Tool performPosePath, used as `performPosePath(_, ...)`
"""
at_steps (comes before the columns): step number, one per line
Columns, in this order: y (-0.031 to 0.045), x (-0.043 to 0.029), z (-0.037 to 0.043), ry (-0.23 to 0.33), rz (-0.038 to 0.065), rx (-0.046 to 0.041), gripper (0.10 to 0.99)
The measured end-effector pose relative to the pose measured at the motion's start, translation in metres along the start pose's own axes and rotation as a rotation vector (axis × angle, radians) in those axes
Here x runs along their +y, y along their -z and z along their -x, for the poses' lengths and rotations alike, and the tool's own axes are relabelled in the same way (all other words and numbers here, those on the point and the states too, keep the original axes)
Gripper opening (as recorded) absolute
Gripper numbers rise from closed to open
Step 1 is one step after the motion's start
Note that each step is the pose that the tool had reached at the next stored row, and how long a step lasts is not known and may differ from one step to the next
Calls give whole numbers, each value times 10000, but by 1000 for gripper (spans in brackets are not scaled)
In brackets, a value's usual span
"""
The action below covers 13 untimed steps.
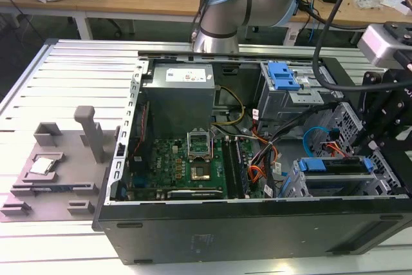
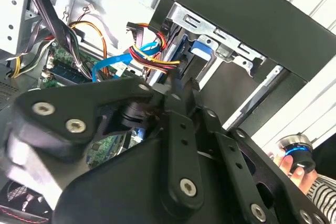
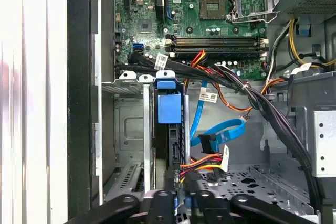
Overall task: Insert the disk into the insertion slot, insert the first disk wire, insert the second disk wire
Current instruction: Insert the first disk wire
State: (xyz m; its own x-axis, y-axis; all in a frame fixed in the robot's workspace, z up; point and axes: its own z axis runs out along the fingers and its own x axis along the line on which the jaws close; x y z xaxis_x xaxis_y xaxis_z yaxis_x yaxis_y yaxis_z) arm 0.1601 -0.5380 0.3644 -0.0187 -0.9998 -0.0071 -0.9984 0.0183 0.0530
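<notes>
The disk (image 1: 335, 164), in its bright blue carrier, sits inside the insertion slot (image 1: 295, 183) at the case's corner on the exterior view's right. In the first wrist view I see the disk (image 3: 169, 109) edge-on in the slot (image 3: 131, 129), blue handle toward the motherboard. A red, yellow and black wire (image 3: 200, 162) runs to the disk's end, where my gripper (image 3: 178, 195) is closing on its plug. The same wire (image 2: 153, 59) meets my gripper (image 2: 176, 88) in the second wrist view. A loose blue wire (image 3: 223, 129) hangs beside the disk, apart from it.
The open case holds a motherboard (image 1: 193, 159), a power supply (image 1: 179, 88) and a taller bay with a blue latch (image 1: 283, 75). A thick black cable bundle (image 3: 252, 98) crosses near the slot. A grey fixture (image 1: 58, 159) lies on the exterior view's left. A person's hand (image 2: 294, 170) holds a knob outside the case.
</notes>
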Motion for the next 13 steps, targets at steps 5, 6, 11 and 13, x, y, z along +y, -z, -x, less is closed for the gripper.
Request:
performPosePath(5, 8, 0, 4, 0, 0, 2, 106)
performPosePath(6, 10, 0, 4, 0, 0, 3, 106)
performPosePath(11, 39, 2, 4, 0, 0, 3, 106)
performPosePath(13, 52, 3, 5, 0, 0, 4, 106)
